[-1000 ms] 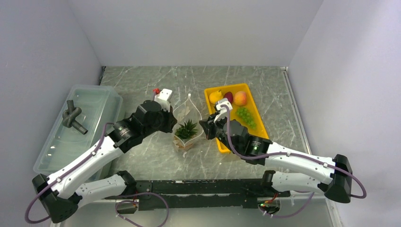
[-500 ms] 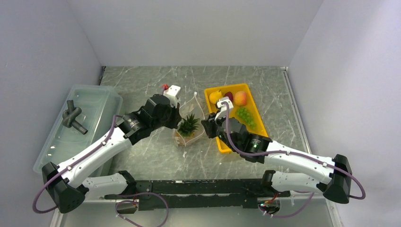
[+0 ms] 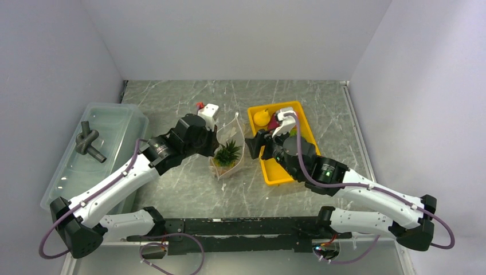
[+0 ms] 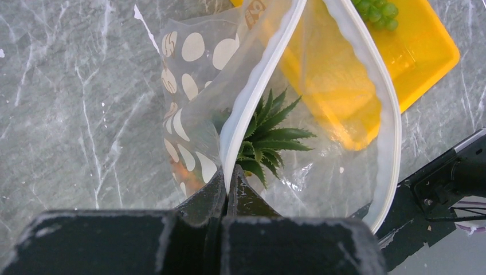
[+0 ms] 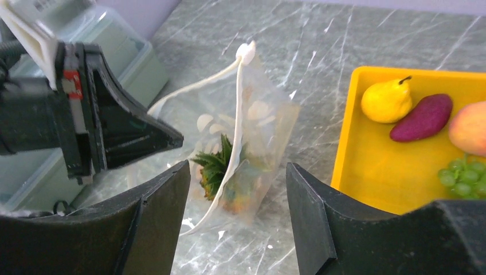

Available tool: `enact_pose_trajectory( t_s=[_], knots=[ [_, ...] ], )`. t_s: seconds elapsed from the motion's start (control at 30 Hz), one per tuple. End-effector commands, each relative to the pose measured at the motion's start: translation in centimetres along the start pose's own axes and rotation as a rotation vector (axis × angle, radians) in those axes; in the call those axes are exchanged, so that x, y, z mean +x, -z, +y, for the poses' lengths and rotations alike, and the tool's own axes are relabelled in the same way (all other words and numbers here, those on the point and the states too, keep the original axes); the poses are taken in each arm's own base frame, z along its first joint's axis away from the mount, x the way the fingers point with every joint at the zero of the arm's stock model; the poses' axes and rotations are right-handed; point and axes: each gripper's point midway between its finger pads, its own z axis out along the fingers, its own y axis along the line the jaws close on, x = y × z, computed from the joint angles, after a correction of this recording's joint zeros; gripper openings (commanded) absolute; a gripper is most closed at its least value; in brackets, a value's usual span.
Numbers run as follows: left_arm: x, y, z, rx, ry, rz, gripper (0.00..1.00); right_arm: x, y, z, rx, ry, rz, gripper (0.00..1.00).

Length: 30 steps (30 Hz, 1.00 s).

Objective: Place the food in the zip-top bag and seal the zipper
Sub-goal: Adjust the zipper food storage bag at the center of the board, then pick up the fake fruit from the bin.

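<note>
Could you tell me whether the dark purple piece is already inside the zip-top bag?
No, the dark purple piece lies on the yellow tray beside the yellow pear, outside the zip-top bag.

Peach point(image 5: 471, 127) edge-cropped; pineapple point(image 5: 222, 172) body seemingly blurred.

1. A grey marble-patterned table point(image 3: 172, 94) with white veins forms the floor of the enclosure.
2. A plain pale back wall point(image 3: 240, 34) rises from the table's far edge.
3. A left wall point(image 3: 51, 63) and a right wall point(image 3: 424, 86), equally plain, stand along the table's side edges.
4. A pale strip point(image 3: 360, 137) lines the table's right edge.
5. Soft, even light leaves faint shadows on the table.
</note>
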Motion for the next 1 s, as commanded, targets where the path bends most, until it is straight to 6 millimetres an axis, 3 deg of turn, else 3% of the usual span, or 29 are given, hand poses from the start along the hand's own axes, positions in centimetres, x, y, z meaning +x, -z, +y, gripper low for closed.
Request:
enact_pose_trajectory(
  t_s=[0.0, 0.37, 0.53, 0.97],
  knots=[
    [-2.2, 1.5, -0.8, 0.037, 0.002, -0.060, 0.00, -4.2, 1.6, -1.9, 0.109, 0.024, -0.053, 0.66],
    [-2.1, 2.6, -1.2, 0.067, -0.005, -0.063, 0.00, -4.4, 0.1, -7.8, 0.269, 0.060, 0.046, 0.70],
    [-2.2, 3.1, -1.2, 0.071, -0.005, -0.066, 0.00, -4.1, -2.1, -10.7, 0.342, 0.050, 0.100, 0.74],
    [-2.0, 3.7, -1.6, 0.096, -0.002, -0.058, 0.00, -2.2, -8.8, -15.4, 0.377, -0.019, 0.210, 0.76]
  ],
)
